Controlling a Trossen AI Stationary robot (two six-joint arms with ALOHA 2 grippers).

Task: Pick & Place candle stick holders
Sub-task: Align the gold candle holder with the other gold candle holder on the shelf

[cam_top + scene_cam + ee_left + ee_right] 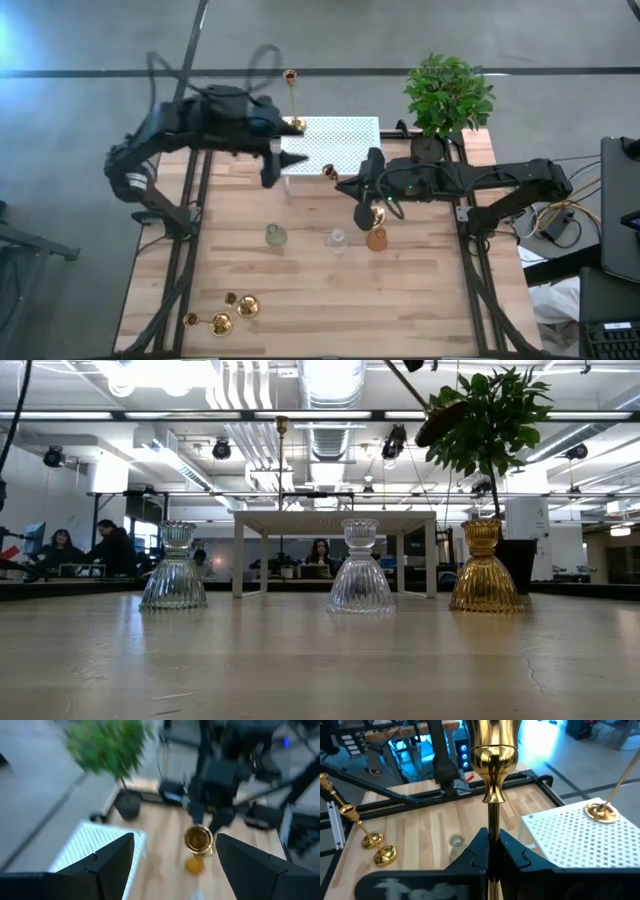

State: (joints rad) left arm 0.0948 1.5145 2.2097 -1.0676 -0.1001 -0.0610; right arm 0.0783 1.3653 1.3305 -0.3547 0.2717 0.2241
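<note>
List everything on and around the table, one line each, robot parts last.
candle stick holders: four, gold; one upright on the white platform, one held in the right gripper, two standing at the near left corner
white platform: one, perforated, far edge
glass holders: three in a row mid-table; greenish, clear, amber
potted plant: one, green, far right corner
left gripper: open, above the platform's edge
right gripper: clamped on a stem

Right gripper (490,851) at centre, jaws clamped tight; left gripper (283,160) sits at its ten o'clock, jaws spread wide.
</note>
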